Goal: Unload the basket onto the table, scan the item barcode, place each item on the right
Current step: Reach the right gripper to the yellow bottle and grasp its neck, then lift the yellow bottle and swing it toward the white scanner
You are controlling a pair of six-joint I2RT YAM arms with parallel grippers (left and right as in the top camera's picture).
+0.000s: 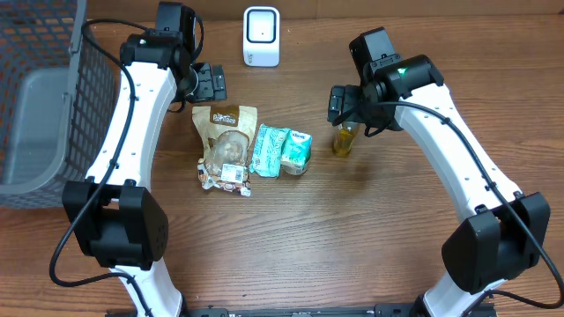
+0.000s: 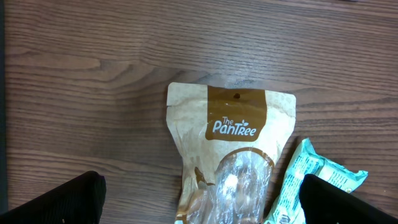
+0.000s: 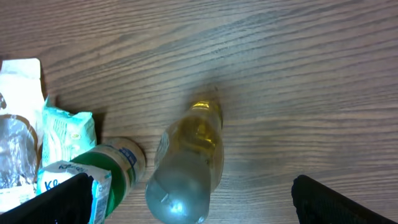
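Wood-grain tabletop bears the goods: left gripper and right gripper both gape wide and empty, pouch below between the left jaws, bottle below between the right, so descend centred before closing.

Wood table — pouch, teal packet, bottle, scanner.

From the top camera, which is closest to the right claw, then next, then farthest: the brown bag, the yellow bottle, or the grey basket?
1. yellow bottle, just beside the right claw.
2. brown bag, farther left, mid-table.
3. grey basket, at the far left edge.
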